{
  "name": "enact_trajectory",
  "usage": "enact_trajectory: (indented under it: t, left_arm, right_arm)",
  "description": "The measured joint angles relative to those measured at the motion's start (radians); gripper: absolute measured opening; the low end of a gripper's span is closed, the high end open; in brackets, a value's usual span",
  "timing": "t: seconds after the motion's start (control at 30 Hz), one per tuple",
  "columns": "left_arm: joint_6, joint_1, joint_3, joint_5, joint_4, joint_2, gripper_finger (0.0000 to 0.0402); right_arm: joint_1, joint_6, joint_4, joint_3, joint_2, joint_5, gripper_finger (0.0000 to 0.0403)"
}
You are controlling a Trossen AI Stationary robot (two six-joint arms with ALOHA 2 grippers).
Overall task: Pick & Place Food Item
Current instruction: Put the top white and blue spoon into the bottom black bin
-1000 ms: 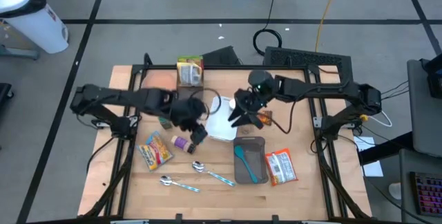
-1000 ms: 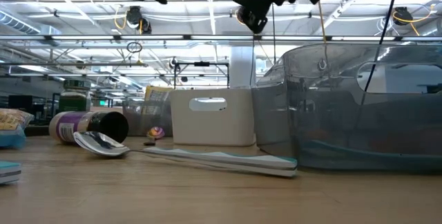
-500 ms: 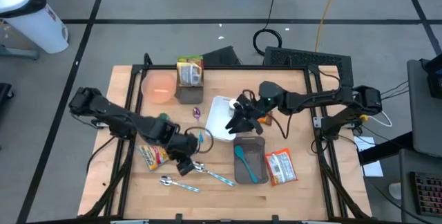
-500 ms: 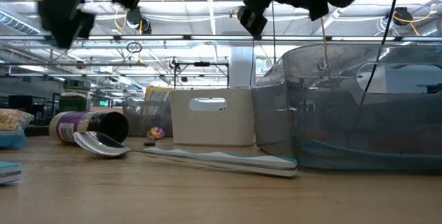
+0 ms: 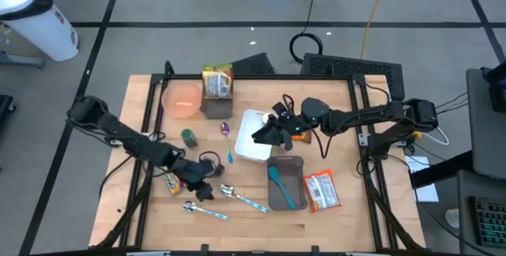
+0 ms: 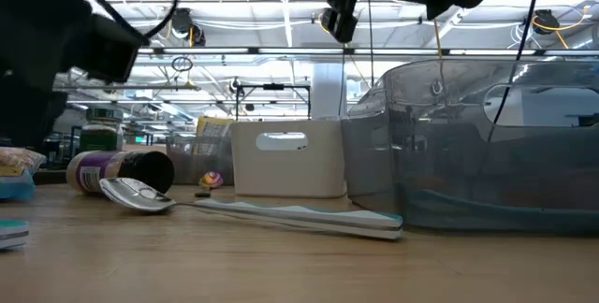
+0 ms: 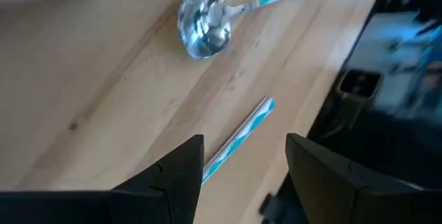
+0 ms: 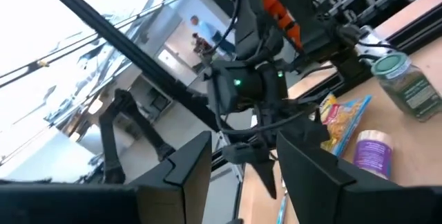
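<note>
- Left gripper (image 5: 207,191) sits low over the near-left part of the wooden table (image 5: 348,216), just beside the yellow snack bag (image 5: 171,180) and close above the two spoons; its fingers (image 7: 169,175) are spread apart with nothing between them, bare wood showing in the gap.
- Right gripper (image 5: 263,134) hangs above the white container (image 5: 251,141) at mid-table, fingers (image 8: 181,172) likewise spread and holding nothing.
- Yellow snack bag lies flat on the table at the near left, partly covered by the left arm.
- Purple can (image 6: 120,168) lies on its side next to that bag, seen clearly from the low view.
- Two metal spoons rest near the front edge: one with a teal-striped handle (image 5: 240,198), another (image 5: 201,208) left of it.
- Grey tray (image 5: 294,175) stands to the right of the spoons with a teal spoon (image 5: 280,183) inside it.
- Red-and-white packet (image 5: 322,190) lies just right of the tray.
- Orange bowl (image 5: 183,99) and a boxed item (image 5: 217,81) sit toward the far left side.
- Green-lidded jar (image 5: 189,137) stands upright between the bowl and the snack bag.
</note>
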Motion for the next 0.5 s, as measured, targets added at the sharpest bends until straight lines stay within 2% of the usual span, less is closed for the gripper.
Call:
enact_trajectory:
  t: [0.17, 0.33, 0.5]
  left_arm:
    - [-0.185, -0.027, -0.092, -0.172, 0.177, -0.021, 0.0212]
    - [-0.263, -0.028, -0.1, -0.32, 0.23, -0.013, 0.0212]
    - [-0.31, -0.029, -0.101, -0.337, 0.235, -0.004, 0.0212]
  right_arm:
    - [0.021, 0.0, 0.001, 0.0, 0.0, -0.001, 0.0155]
    - [0.047, 0.008, 0.008, 0.0, 0.0, -0.004, 0.0155]
    - [0.086, 0.008, 0.018, 0.0, 0.0, -0.005, 0.0155]
